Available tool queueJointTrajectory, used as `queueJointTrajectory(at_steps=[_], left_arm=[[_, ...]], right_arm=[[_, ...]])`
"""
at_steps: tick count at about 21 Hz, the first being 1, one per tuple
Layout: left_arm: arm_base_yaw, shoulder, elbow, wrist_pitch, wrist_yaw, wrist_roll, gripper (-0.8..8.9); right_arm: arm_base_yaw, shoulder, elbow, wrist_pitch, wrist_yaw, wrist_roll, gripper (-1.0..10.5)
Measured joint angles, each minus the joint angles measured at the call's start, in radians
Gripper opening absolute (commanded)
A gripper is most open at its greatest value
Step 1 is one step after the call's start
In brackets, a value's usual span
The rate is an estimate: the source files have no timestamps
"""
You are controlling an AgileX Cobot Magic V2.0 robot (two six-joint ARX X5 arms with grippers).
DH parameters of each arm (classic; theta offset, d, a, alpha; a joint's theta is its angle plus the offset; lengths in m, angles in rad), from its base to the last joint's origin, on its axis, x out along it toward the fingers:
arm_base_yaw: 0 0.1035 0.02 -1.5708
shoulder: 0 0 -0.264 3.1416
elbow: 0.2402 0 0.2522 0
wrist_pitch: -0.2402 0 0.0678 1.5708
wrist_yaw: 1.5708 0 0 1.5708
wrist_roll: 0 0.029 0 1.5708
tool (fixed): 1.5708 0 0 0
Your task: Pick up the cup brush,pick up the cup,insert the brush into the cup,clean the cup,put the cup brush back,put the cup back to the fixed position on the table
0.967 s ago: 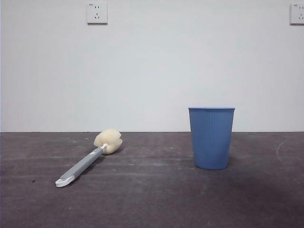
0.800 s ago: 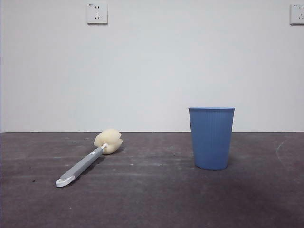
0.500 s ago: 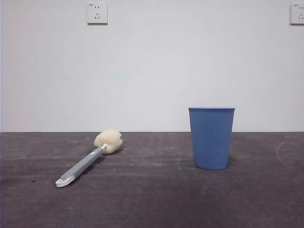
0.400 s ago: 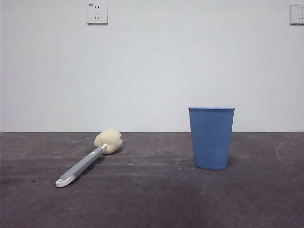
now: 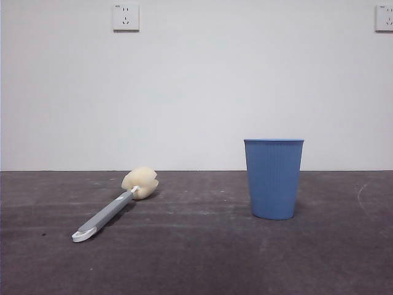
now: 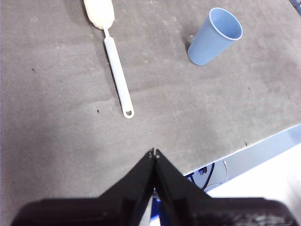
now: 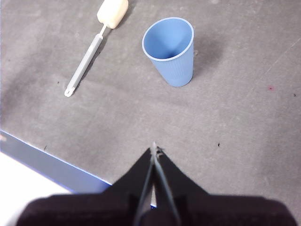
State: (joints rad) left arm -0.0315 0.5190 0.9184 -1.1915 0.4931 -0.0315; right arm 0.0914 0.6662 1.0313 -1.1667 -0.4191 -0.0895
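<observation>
1. Holding my left gripper (image 6: 154,151) above the near part of the table (image 5: 196,258), jaws pressed together with nothing between them; it touches no object.
2. My right gripper (image 7: 154,147) hangs likewise above the table's near edge, jaws closed tip to tip and empty.
3. Cup brush (image 5: 113,204): lies flat on the table, untouched, well apart from both my grippers. Its cream-yellow sponge head (image 5: 140,182) points toward the back wall; the slim grey handle (image 6: 117,73) runs toward the front and ends in a white looped tip (image 5: 83,234).
4. Cup (image 5: 273,178): blue, ribbed, standing upright on its base with the mouth open upward, empty inside as my right wrist view shows (image 7: 170,51). It stands well apart from the brush.
5. Wall sockets: one (image 5: 125,16) above the brush, another (image 5: 384,18) at the far corner.
</observation>
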Motion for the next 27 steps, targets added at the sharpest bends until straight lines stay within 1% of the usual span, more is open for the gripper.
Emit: queueJointTrajectory(at_steps=[1, 2, 3, 4, 5, 6, 8, 12, 15, 16, 18, 20, 21, 24, 25, 27], left_arm=[[0.000, 0.000, 0.000, 0.000, 0.000, 0.003, 0.10], [0.000, 0.000, 0.000, 0.000, 0.000, 0.004, 0.80], [0.000, 0.000, 0.000, 0.000, 0.000, 0.005, 2.70], [0.000, 0.000, 0.000, 0.001, 0.000, 0.004, 5.33], [0.000, 0.000, 0.000, 0.001, 0.002, 0.004, 6.53], [0.000, 0.000, 0.000, 0.002, 0.015, 0.004, 6.60], [-0.006, 0.008, 0.000, 0.002, 0.051, 0.004, 6.59], [-0.026, 0.086, 0.023, 0.012, 0.053, 0.004, 6.59], [-0.073, 0.187, 0.081, 0.066, 0.047, 0.005, 6.57], [-0.097, 0.225, 0.096, 0.085, 0.026, 0.003, 6.57], [-0.164, 0.308, 0.105, 0.122, -0.028, -0.011, 6.57], [-0.259, 0.400, 0.105, 0.182, -0.109, -0.048, 6.57], [-0.310, 0.443, 0.105, 0.219, -0.159, -0.068, 6.57], [-0.495, 0.576, 0.105, 0.358, -0.354, -0.156, 6.56], [-0.541, 0.630, 0.105, 0.386, -0.421, -0.180, 6.56], [-0.594, 0.745, 0.105, 0.418, -0.502, -0.212, 6.56]], right_arm=[[0.000, 0.000, 0.000, 0.000, 0.000, -0.001, 0.2], [0.000, -0.001, 0.000, 0.000, 0.000, -0.002, 1.1], [0.000, -0.001, 0.000, 0.000, 0.000, -0.002, 2.6], [0.000, -0.001, 0.000, 0.000, 0.000, -0.002, 4.4], [0.000, -0.001, 0.000, 0.000, 0.000, -0.002, 5.6], [0.000, -0.001, 0.000, 0.000, 0.000, -0.002, 6.0], [0.000, -0.001, 0.000, 0.000, 0.000, -0.002, 6.0], [0.000, -0.001, 0.000, 0.000, 0.000, -0.002, 6.0], [0.000, -0.001, 0.000, 0.001, 0.000, -0.002, 6.0], [0.000, -0.001, 0.000, 0.001, 0.000, -0.002, 6.0], [0.000, -0.001, 0.000, 0.000, 0.000, -0.002, 6.0], [0.000, -0.001, 0.000, 0.000, 0.000, -0.002, 6.0], [0.000, -0.001, 0.000, 0.001, 0.000, -0.002, 6.0], [0.000, -0.001, 0.000, 0.001, 0.000, -0.001, 6.0], [0.000, -0.001, 0.000, 0.001, 0.000, -0.001, 6.0], [0.000, -0.001, 0.000, 0.000, 0.000, -0.001, 6.0]])
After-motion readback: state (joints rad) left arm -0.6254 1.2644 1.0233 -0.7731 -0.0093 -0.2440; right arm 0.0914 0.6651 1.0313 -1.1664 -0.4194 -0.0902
